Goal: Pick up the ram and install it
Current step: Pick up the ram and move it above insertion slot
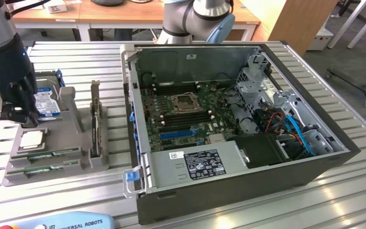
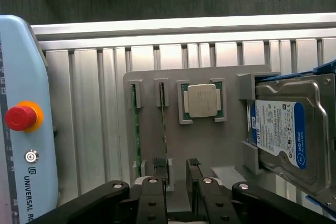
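Aluminium ribs run the length of the silver bench (image 1: 75,52) under everything I can see. On it, toward the exterior view's right, stands the big dark open computer case (image 1: 234,200), its green motherboard (image 1: 183,109) lying flat inside. A pale blue teach pendant (image 1: 62,222) (image 2: 26,66) with a red stop button (image 2: 20,117) rests on the bench near the flat grey parts tray (image 1: 105,138) (image 2: 220,145). The tray sits just beside the case, on the exterior view's left.

In the tray, a metal hard drive with a blue and white label (image 1: 46,102) (image 2: 283,135) leans in its holder. A tall dark expansion card (image 1: 95,124) stands on edge along the side nearest the case.

Two sticks lie on edge in parallel slots. A long, thin green ram stick (image 1: 46,155) (image 2: 164,124) is just beside the square silver processor chip (image 1: 32,138) (image 2: 202,100). A second green ram stick (image 1: 43,169) (image 2: 136,129) is one slot further from the chip. Both sit in the tray, well apart from the motherboard.

My black fingers (image 1: 24,117) (image 2: 156,182) hang over the tray, spread apart with bare grey tray between them, pinching nothing. Both fingertips are well higher than the ram sticks and touch neither.
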`<state>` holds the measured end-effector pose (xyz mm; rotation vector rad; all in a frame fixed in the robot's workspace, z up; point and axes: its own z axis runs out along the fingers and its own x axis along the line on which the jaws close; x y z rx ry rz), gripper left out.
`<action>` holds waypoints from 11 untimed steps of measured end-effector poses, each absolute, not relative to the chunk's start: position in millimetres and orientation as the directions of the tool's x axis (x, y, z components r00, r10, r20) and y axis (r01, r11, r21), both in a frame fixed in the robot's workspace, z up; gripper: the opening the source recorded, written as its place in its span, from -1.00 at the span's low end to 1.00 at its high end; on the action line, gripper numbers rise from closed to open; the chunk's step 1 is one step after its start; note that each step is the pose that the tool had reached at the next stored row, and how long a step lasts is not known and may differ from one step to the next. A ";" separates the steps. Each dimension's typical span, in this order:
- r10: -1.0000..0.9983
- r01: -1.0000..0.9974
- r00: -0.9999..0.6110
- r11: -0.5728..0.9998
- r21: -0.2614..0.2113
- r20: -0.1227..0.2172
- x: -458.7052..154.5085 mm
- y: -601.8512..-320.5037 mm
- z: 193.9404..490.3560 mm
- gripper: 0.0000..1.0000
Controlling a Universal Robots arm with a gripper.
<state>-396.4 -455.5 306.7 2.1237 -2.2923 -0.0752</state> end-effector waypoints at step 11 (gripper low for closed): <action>-0.997 -0.996 -0.077 0.076 0.046 -0.021 -397.0 -468.5 306.7 -0.41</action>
